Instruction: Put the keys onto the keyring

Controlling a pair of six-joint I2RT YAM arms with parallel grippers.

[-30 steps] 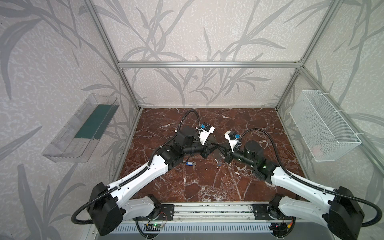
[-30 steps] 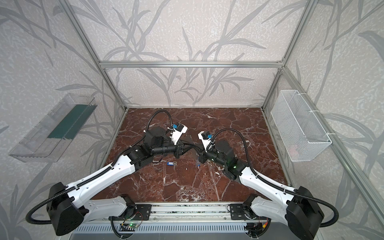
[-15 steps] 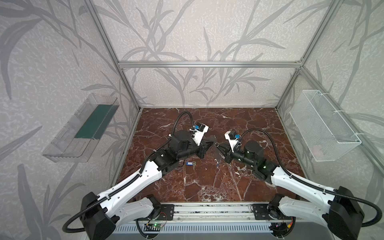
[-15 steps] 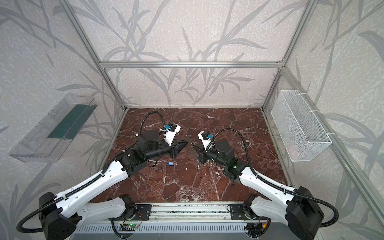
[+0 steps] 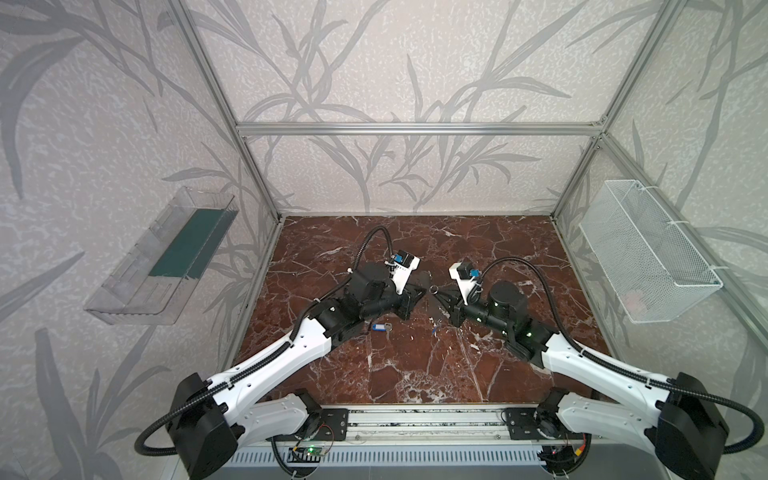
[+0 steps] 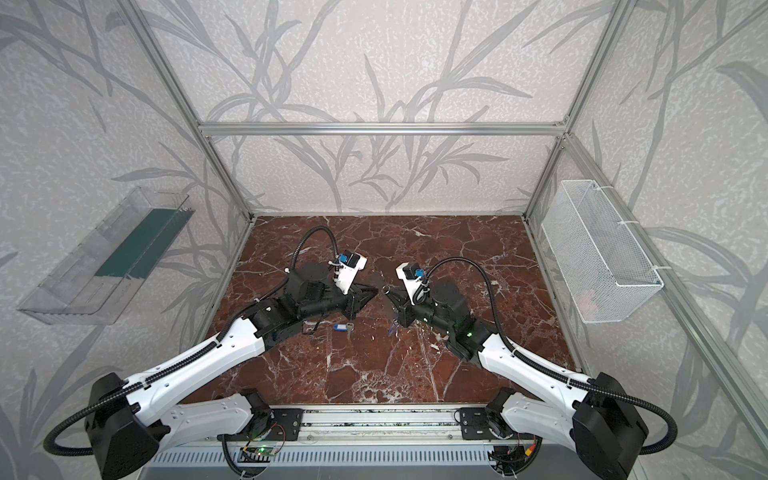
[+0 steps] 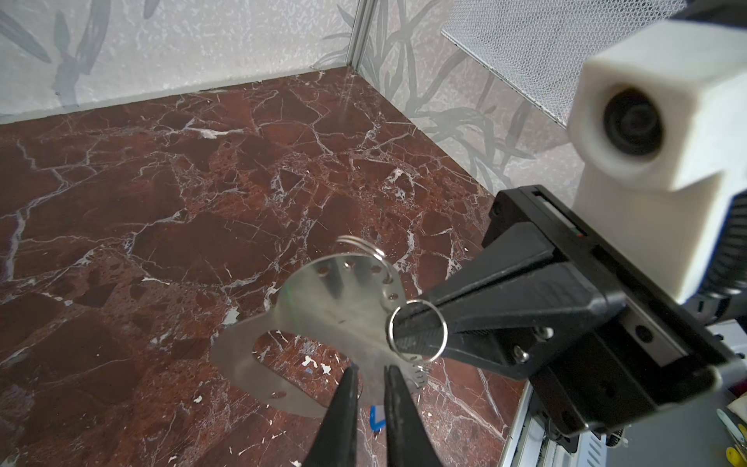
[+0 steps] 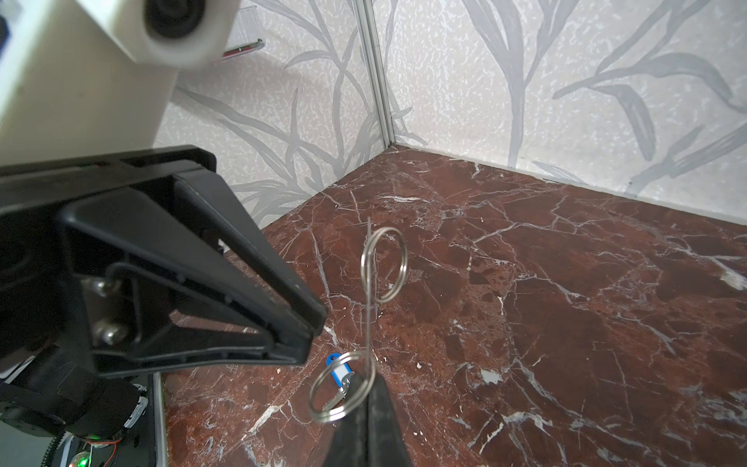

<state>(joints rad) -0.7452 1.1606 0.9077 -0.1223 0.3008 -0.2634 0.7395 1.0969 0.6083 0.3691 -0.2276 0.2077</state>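
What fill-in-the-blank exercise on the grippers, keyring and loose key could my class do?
The keyring is clamped by the ____ gripper.
____ split rings are threaded on it.
The key lying on the marble floor carries a ____ tag.
The left gripper grips ____.
Missing words: right (the right gripper); two; blue; nothing.

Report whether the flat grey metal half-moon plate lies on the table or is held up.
Held up: the right claw is shut on the plate, which hangs in the air above the red marble table.
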